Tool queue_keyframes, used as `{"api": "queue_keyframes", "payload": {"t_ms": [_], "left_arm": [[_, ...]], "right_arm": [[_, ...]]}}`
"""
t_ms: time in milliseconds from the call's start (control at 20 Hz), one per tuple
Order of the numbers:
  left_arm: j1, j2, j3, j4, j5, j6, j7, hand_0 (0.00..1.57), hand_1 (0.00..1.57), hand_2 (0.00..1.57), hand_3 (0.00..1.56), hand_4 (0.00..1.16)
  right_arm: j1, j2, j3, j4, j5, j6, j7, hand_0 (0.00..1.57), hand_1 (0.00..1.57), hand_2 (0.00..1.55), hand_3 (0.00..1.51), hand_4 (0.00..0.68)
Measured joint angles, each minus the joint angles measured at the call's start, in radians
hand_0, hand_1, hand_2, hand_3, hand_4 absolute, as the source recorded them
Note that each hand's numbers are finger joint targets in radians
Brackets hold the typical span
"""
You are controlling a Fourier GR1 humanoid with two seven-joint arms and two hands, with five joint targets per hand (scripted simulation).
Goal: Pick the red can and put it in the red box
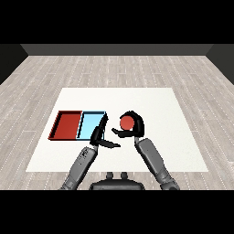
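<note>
Two shallow trays sit side by side on our wide white table [151, 98]: the red rectangular tray [66, 125] on our left, the light blue tray [90, 124] just to its right. Our right hand [135, 125] curls round the small red can [126, 122]; our left hand [101, 135] rests with fingers straight. We should lift high over the blue tray's rim before lowering.

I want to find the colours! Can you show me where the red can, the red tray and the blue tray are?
red can [126, 122]: head view, on its round red top.
red tray [67, 125]: head view, on its bare red floor.
light blue tray [89, 124]: head view, on its bare blue floor.
</note>
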Motion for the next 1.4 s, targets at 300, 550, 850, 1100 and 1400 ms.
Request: {"api": "queue_keyframes", "payload": {"t_ms": [300,550,850,1100,1400], "left_arm": [[0.001,0.000,-0.033,0.043,0.033,0.015,-0.022,0.00,0.00,0.00,0.00,0.00],[-0.033,0.000,-0.053,0.083,0.066,0.042,-0.022,0.00,0.00,0.00,0.00,0.00],[-0.089,0.000,-0.098,0.145,0.134,0.076,-0.050,0.00,0.00,0.00,0.00,0.00],[-0.087,0.000,-0.113,0.158,0.156,0.078,-0.074,0.00,0.00,0.00,0.00,0.00],[-0.123,0.006,-0.148,0.193,0.212,0.111,-0.083,0.00,0.00,0.00,0.00,0.00]], "right_arm": [[0.016,0.006,0.026,-0.030,0.008,-0.008,0.001,1.46,1.46,1.43,1.38,0.660],[0.033,0.005,0.069,-0.040,0.003,-0.026,-0.010,1.47,1.47,1.44,1.39,0.676],[0.020,0.007,0.102,-0.052,-0.024,-0.053,-0.017,1.47,1.47,1.43,1.40,0.644],[0.017,0.007,0.134,-0.044,-0.074,-0.063,-0.036,1.51,1.51,1.45,1.42,0.657],[-0.022,0.002,0.159,-0.001,-0.129,-0.082,-0.073,1.52,1.52,1.45,1.41,0.648]]}}
